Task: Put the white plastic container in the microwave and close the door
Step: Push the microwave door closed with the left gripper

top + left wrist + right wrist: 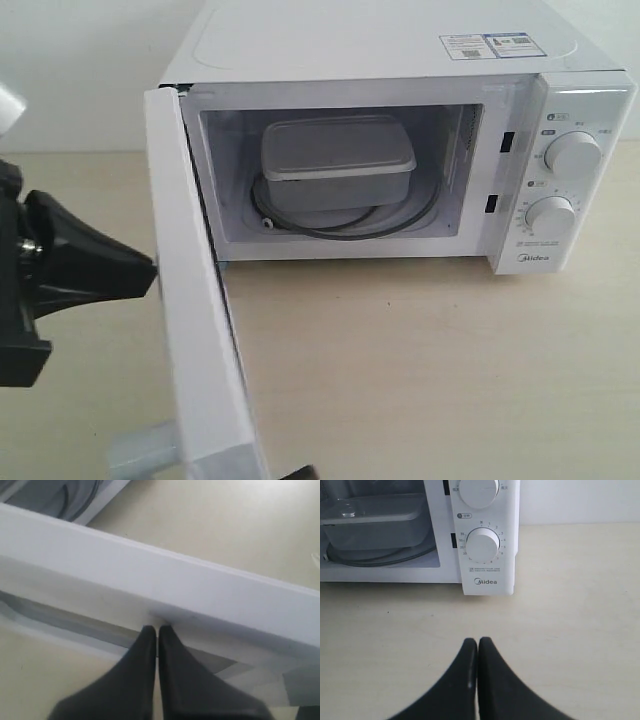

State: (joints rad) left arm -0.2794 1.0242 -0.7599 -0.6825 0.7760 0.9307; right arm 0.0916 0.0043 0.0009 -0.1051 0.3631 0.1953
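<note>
On my table [420, 370] the microwave [400, 50] stands with its door [195, 320] swung wide, edge-on between my left arm and the cavity. The white plastic container [338, 165] sits inside, lidded, on the turntable ring [300, 228]. Left jaws together, tips touching the door's outer face. Right jaws together, over bare table before the lower dial [483, 545].

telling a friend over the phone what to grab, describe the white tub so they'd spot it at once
Find the white microwave on the beige table, its door swung open at the left. Inside the cavity, the tub sits on the round turntable. It is the only box in there: pale and rectangular, with rounded corners and a flat rimmed lid.
</note>
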